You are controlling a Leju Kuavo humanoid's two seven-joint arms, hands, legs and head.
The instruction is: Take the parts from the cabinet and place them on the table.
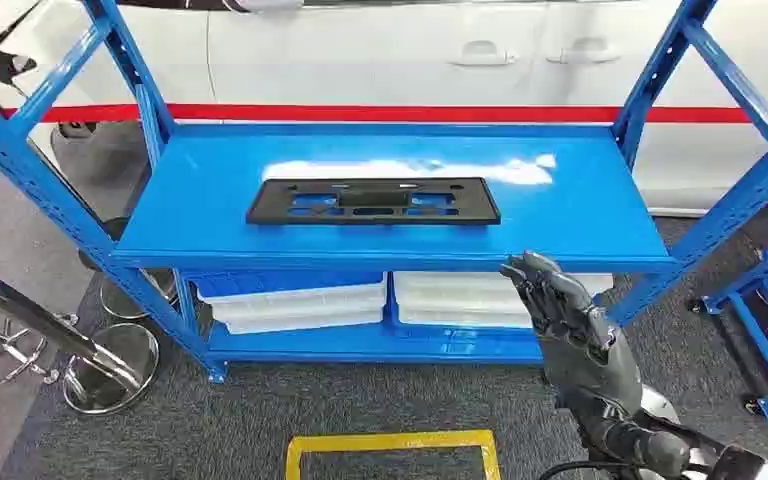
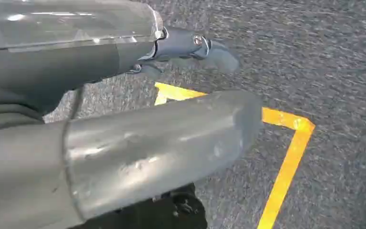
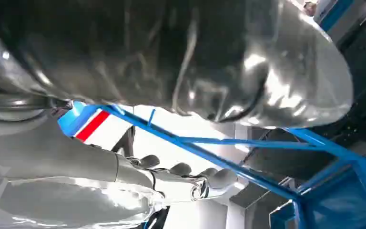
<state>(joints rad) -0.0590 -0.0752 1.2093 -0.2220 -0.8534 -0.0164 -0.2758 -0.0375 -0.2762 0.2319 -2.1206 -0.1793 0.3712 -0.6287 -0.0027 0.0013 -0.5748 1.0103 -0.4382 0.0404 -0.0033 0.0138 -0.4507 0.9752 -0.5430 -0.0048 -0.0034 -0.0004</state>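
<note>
Bright even light; glare patch on shelf (image 1: 410, 170); wrist views blurred, close covers defocused.

One black plastic part (image 1: 373, 201) on one blue cabinet (image 1: 580, 215) — two white trays (image 1: 295, 303) below.
</note>
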